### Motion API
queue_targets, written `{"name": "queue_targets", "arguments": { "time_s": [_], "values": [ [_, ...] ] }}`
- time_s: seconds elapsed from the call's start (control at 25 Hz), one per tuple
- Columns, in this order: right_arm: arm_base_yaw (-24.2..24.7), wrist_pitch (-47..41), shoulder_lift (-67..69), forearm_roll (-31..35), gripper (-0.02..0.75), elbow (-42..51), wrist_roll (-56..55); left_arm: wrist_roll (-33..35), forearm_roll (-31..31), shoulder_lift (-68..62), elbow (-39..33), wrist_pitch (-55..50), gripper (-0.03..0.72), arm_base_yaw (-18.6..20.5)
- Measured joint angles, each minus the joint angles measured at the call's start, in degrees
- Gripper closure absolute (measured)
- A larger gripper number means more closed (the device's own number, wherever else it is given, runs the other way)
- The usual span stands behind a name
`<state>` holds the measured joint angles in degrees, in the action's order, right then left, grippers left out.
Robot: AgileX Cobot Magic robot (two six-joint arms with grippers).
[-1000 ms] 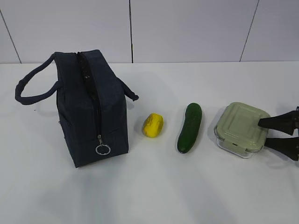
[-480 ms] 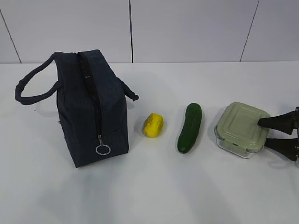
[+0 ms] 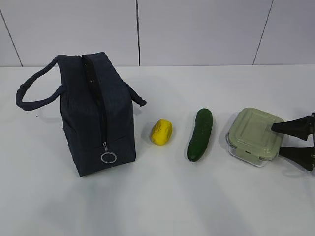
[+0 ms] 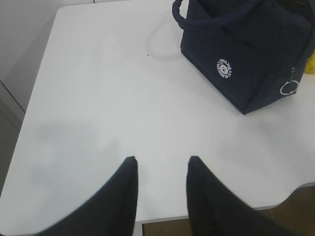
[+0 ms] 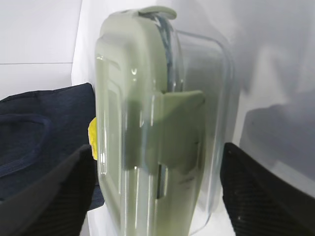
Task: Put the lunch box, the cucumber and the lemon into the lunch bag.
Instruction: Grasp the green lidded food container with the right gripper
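Note:
The lunch box point(image 3: 255, 135), clear glass with a sage-green lid, rests on the white table at the right. My right gripper point(image 3: 277, 140) straddles its right end, one finger over the lid and one below the glass. In the right wrist view the lunch box point(image 5: 147, 123) fills the space between the jaws of the right gripper point(image 5: 157, 162), which stands open with a slim gap at the glass side. The cucumber point(image 3: 200, 134) and the lemon point(image 3: 161, 132) lie left of the box. The navy lunch bag point(image 3: 98, 113) stands at the left. My left gripper point(image 4: 162, 160) hangs open and empty, short of the lunch bag point(image 4: 246, 54).
The bag's zipper runs over its top and down the near end to a metal ring pull point(image 3: 108, 157). Its loop handle point(image 3: 34, 96) sticks out to the left. The table's near edge point(image 4: 211, 212) lies just under the left gripper. A pale panelled wall stands behind.
The right gripper's jaws have spread slightly wider around the lunch box. The bag, lemon and cucumber have not moved.

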<state>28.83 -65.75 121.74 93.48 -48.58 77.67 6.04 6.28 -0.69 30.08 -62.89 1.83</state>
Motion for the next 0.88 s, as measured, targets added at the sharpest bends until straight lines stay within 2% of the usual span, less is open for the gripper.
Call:
{"name": "queue_targets", "arguments": {
  "time_s": [0.88],
  "values": [
    [-2.4,0.1,2.3,2.5,0.14,-0.8,0.9,0.0,0.0,0.0,0.0,0.0,0.448,0.0]
  ]
}}
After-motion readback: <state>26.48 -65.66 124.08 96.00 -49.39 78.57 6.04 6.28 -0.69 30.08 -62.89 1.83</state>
